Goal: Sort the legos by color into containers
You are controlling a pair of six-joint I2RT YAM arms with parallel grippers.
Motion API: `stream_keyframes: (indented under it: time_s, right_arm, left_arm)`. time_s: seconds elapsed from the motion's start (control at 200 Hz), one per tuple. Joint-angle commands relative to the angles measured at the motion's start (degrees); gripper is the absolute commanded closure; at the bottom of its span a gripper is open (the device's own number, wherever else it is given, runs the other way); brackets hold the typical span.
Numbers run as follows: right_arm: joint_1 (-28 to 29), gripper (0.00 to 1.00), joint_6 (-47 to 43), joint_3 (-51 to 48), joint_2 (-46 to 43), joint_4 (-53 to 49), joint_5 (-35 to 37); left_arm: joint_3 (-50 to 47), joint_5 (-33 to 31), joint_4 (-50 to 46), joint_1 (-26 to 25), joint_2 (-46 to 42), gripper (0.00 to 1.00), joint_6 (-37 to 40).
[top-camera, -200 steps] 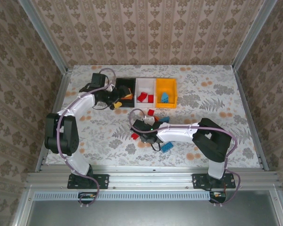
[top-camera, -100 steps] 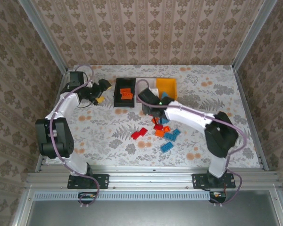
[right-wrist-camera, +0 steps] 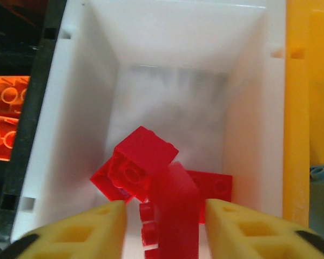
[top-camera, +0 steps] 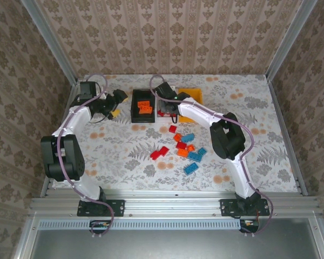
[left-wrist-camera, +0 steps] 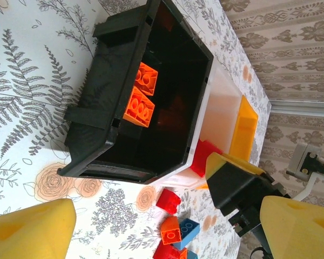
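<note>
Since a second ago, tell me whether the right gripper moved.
Yes. The right gripper went up the top view, from the loose bricks to above the white bin.

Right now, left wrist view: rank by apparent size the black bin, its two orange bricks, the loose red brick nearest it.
Largest: black bin
Then the two orange bricks, alike
Smallest: red brick, narrowly; depth makes that unsure

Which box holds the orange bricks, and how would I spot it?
On the flowery table, three bins stand in a row near the far edge. Take the leftmost: the black bin, dark where the white bin and yellow bin are bright.
</note>
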Motion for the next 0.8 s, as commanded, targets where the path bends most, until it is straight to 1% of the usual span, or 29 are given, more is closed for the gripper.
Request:
stream_keyframes:
  time_s: [0.0,0.055,0.17,0.255,0.35,0.425,0.48,0.64,0.68,0.705,0.73,0.795]
  right_arm:
    - [0.2,0.49,-1.4,2.5,0.6,-3.1,-0.7]
    - [0.4,0.46,-1.4,2.4,-0.3,-3.1,-0.7]
    - [1.6,0.45,-1.5,-1.3,-5.8,-1.0,0.3]
    - [2.5,0.44,-1.0,-7.8,-12.5,2.3,0.7]
    - [2.6,0.44,1.1,-18.6,-21.1,4.7,1.9]
    - [2.6,0.44,3.0,-28.5,-27.9,6.0,3.1]
    - [2.6,0.44,4.3,-35.1,-32.2,5.7,3.4]
    - [2.5,0.44,10.6,-50.9,-44.3,2.7,3.3]
    - [2.5,0.43,12.6,-54.6,-47.0,2.2,2.8]
    - [2.4,0.42,13.8,-56.6,-48.0,2.0,2.1]
    - [2.3,0.41,15.2,-58.7,-50.4,1.9,1.4]
    - [2.3,0.38,18.6,-62.9,-52.6,2.5,-0.7]
  left_arm:
    - [-0.4,1.7,1.3,-0.4,1.3,0.1,-1.3]
    - [-0.4,1.9,1.5,-0.5,1.3,0.1,-1.3]
    - [-0.4,1.9,1.6,-0.9,1.0,0.1,-1.3]
    - [-0.4,1.9,1.5,-1.9,0.6,0.1,-1.1]
    - [-0.2,1.6,0.8,-4.4,0.4,0.1,-0.8]
    - [-0.1,1.3,0.4,-8.1,0.5,0.1,-0.5]
    - [0.0,1.5,0.1,-11.8,1.1,0.1,-0.5]
    - [1.5,3.4,-1.2,-22.5,4.4,0.1,0.3]
    - [1.9,3.8,-1.9,-24.3,5.1,0.1,0.6]
    - [2.0,4.0,-2.0,-24.5,5.4,0.1,0.6]
    - [2.1,4.0,-2.1,-26.6,5.5,0.1,0.7]
    - [2.1,3.8,-2.1,-28.0,5.8,0.1,0.9]
